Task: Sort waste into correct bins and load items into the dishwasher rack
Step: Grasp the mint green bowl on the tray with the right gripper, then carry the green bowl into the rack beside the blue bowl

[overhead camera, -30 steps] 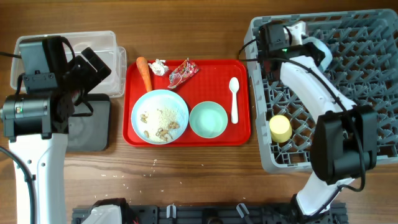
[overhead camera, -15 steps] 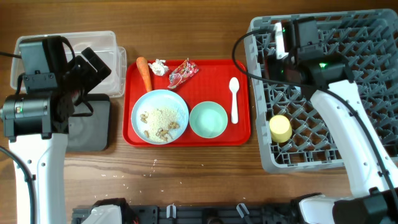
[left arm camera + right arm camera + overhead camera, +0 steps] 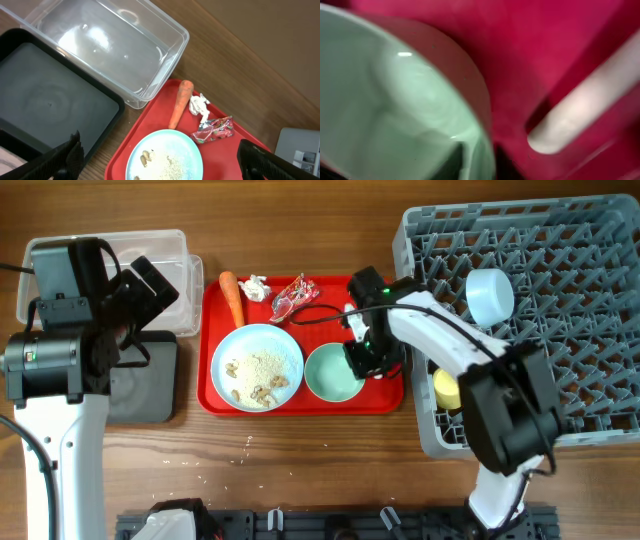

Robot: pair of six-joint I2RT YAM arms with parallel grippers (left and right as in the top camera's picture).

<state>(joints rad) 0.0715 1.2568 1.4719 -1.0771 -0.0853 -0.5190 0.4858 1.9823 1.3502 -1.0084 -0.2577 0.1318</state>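
While the right hand (image 3: 361,362) sits low over the right half of the red tray (image 3: 300,402), against the right rim of the pale green bowl (image 3: 330,376), the step in hand looks like picking that bowl up for the dishwasher rack (image 3: 590,380), which stands just right of the tray. The wrist view is too close and blurred to show the fingers, so I cannot tell whether they are spread or closed on the rim. It shows only the bowl's edge, with the white spoon (image 3: 580,117) lying just beside it on the tray.

To do this well, one finger should go inside the rim and one outside, pinching the wall alone. The spoon is near enough to be caught or flicked, so the outer finger wants to come down between bowl and spoon. Lift straight up before swinging right, high enough to clear the tray's lip and the rack's wall. Set the bowl among free pegs, clear of the light blue bowl (image 3: 490,295) and the yellow-green cup (image 3: 448,387) in the part of the rack nearest the tray.

The left hand (image 3: 159,150) hangs wide apart and empty, left of the tray, over the clear tub (image 3: 172,248) and near the black tray (image 3: 145,395). The light blue plate (image 3: 257,367) of rice scraps (image 3: 262,365), the carrot (image 3: 231,297), the tissue (image 3: 257,287) and the snack wrapper (image 3: 294,296) lie unsorted on the tray's left half.
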